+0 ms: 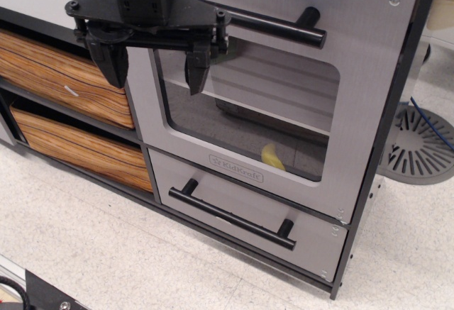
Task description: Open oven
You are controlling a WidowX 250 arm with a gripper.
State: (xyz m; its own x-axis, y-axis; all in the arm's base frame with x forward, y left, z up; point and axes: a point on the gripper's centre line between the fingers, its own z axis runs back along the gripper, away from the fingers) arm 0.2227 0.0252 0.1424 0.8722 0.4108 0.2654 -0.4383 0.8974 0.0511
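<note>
Oven [284,104] sits in the middle of the shot, built into the black-framed toy kitchen unit, door shut flush as far as I can see. Big grey door, clear window, and something small and yellow [272,157] lying inside behind the glass, can't tell what it is. Only one camera view here, so that's all I've got to go on.

Handle [280,28] is the long black bar across the top of the door. The tool [157,69] hangs in front of the door's upper left corner with its fingers spread wide and nothing between them. The right finger [197,69] hangs over the window's corner, the left one [113,60] is out past the door edge, in front of the upper wood drawer [64,76]. The bar's left end is hidden behind the tool body, so I can't say if anything is touching it.

My read: still the approach step, no grip yet. Next it needs to get the fingers around the bar, close up, then pull out and down, assuming the door hinges at the bottom. Don't mix it up with the small drawer [241,211] below, which has its own black handle.
</note>
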